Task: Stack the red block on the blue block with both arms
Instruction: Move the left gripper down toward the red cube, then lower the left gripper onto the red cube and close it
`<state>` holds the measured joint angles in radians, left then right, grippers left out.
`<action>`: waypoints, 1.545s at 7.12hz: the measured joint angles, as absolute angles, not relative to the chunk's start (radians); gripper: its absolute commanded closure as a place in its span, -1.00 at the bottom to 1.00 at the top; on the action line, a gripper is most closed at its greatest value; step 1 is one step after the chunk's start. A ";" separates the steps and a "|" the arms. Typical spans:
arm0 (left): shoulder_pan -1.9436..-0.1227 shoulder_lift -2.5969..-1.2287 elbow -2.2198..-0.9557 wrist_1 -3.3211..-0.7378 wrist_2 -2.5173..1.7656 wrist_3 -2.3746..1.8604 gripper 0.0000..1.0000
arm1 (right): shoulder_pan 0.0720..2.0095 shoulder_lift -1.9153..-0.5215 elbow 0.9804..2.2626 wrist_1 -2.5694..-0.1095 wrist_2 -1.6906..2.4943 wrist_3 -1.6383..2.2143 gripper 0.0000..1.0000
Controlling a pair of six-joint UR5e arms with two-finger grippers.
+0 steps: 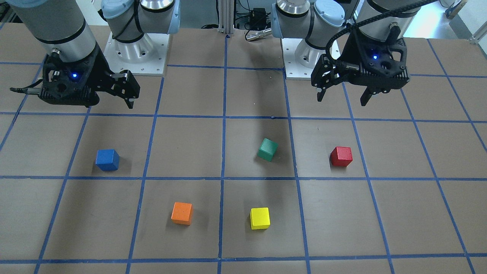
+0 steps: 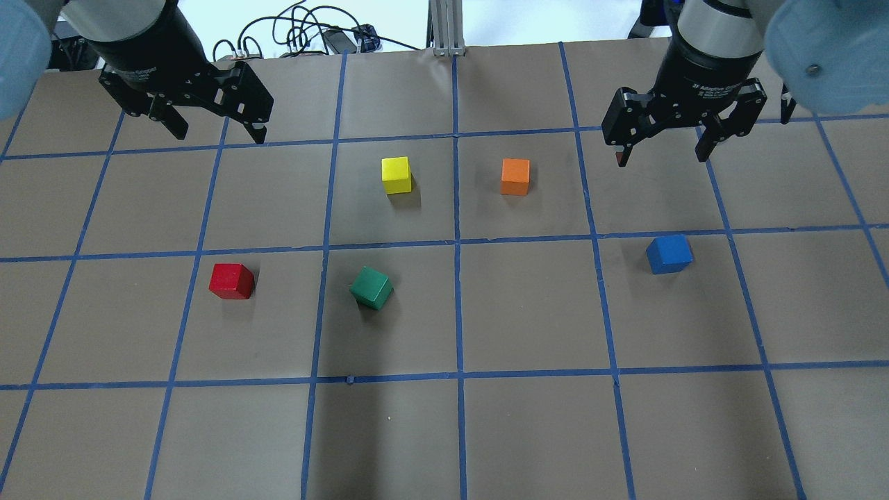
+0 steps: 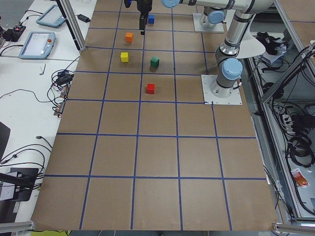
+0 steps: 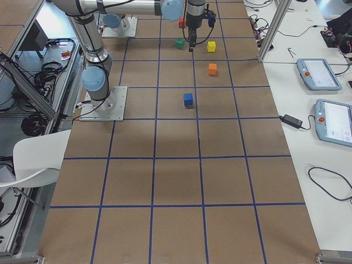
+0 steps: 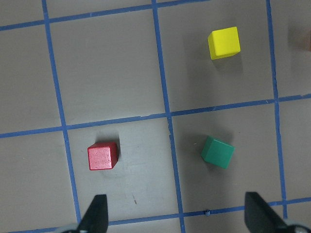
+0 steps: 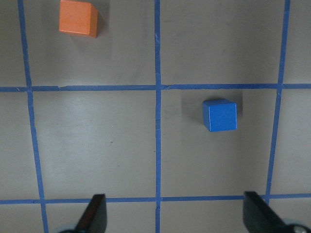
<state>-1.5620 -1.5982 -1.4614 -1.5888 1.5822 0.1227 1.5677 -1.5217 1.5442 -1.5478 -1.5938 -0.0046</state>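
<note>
Overhead view, reading left to right:

- Left gripper (image 2: pixel 219 134) is hovering high over the far left of the table (image 2: pixel 528 417). Its fingers are standing wide apart and holding nothing.
- Red block (image 2: pixel 231 281) is sitting on the paper on the left arm's side, nearer the robot than that gripper.
- Green cube (image 2: pixel 371 287) is lying near red, twisted off the grid lines.
- Yellow (image 2: pixel 396 175) and orange (image 2: pixel 515 176) are sitting further out, either side of the centre line.
- Blue block (image 2: pixel 669 253) is resting on the right arm's side, well apart from red.
- Right gripper (image 2: pixel 660 154) is hanging above and beyond blue, fingers spread and empty.

Risks, as I am judging them:
- Red is needing to cross the whole table, so a pass between arms seems likely. A shallow pinch there could be letting it slip or turn.
- The arms could be crowding each other near the centre line.
- Setting red down off-centre could be nudging blue (a light, loose cube) or leaving red toppling.

Containers: none are showing in any view. All five cubes are sitting straight on the table
</note>
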 measured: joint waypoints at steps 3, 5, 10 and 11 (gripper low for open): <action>-1.561 -1.596 -1.457 -1.592 1.584 0.128 -1.00 | 1.568 -1.522 1.545 -1.548 -1.594 -0.005 -1.00; -1.556 -1.594 -1.456 -1.608 1.581 0.136 -1.00 | 1.568 -1.522 1.545 -1.548 -1.594 -0.005 -1.00; -1.418 -1.628 -1.545 -1.628 1.563 0.319 -1.00 | 1.568 -1.522 1.545 -1.548 -1.594 -0.005 -1.00; -1.386 -1.641 -1.611 -1.560 1.565 0.376 -1.00 | 1.568 -1.522 1.545 -1.548 -1.595 -0.005 -1.00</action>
<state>-1.3864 -1.6409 -1.6112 -1.5596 1.5648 0.3757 1.5677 -1.5217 1.5447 -1.5482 -1.5948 -0.0046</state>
